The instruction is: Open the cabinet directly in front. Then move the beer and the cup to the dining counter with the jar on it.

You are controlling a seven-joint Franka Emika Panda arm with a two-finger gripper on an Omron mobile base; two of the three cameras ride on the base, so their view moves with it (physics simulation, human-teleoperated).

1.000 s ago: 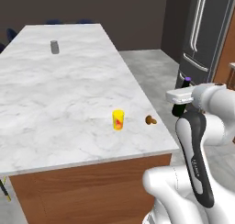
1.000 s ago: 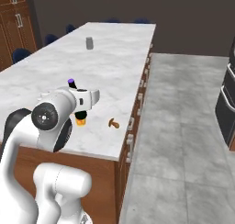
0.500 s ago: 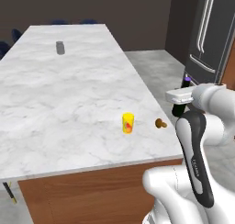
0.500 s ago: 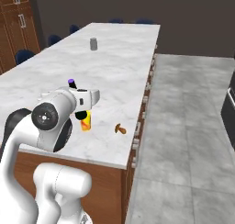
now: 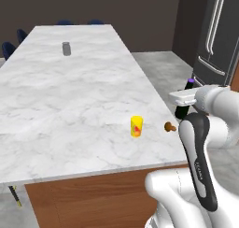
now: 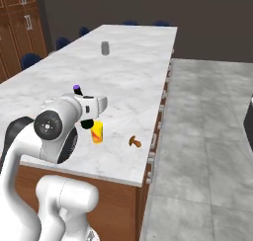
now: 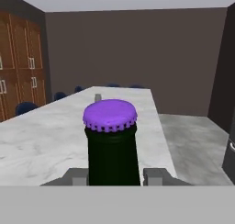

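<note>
My gripper is shut on the beer, a dark bottle with a purple cap, held upright by its neck. In the left base view the beer hangs in the gripper just off the right edge of the dining counter. The right base view has the beer's cap above the gripper. The yellow cup stands upright on the marble near the front corner. The grey jar stands at the far end. The cabinet is at the left wall.
A small brown object lies on the counter's edge beside the cup. A dark fridge stands at the right. Blue chairs line the far side. Wooden cupboard doors cover the left wall. Grey floor runs along the counter.
The whole scene has shifted as the base drove: counter, cup and jar have slid rightward in the left base view. The gripper keeps its hold on the beer.
</note>
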